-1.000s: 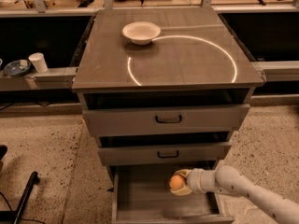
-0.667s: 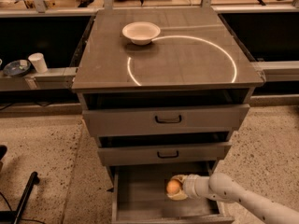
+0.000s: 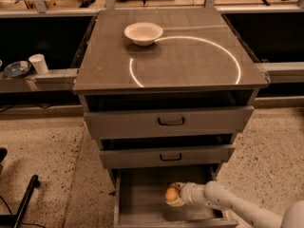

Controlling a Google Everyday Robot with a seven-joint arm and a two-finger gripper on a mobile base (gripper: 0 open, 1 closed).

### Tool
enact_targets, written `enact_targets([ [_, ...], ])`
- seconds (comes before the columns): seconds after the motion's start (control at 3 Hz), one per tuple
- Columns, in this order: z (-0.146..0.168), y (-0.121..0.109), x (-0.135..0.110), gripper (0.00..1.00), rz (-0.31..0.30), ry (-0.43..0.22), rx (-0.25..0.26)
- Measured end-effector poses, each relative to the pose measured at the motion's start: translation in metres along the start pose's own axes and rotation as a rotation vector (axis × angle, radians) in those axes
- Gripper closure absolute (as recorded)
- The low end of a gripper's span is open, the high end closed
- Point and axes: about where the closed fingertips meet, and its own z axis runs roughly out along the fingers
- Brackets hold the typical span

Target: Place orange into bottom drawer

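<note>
Note white bowl [image 3: 143, 33] slightly left of centre at back of table [image 3: 190, 65], out of the work. Locate bottom drawer [image 3: 140, 199] pulled open below to receive the load. Find orange [image 3: 171, 194] inside, right of centre, clamped in pincer [image 3: 176, 196] reaching in from the right; probably just above floor, awaiting release.

drawers [image 3: 171, 121] 3 | orange [image 3: 171, 194] 1 | bowl [image 3: 143, 33] 1 | cup [image 3: 38, 63] 1 | jaws 1, in bottom drawer [image 3: 140, 201]
</note>
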Motion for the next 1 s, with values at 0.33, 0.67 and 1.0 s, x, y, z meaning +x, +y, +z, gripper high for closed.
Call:
enact_targets([
  [0.33,0.023,0.004,0.013,0.62,-0.013,-0.016,-0.014],
  [0.67,0.037,0.005,0.025,0.38,-0.008,-0.014,-0.021],
  [1.0,0.037,0.005,0.026,0.15,-0.007,-0.014,-0.020],
])
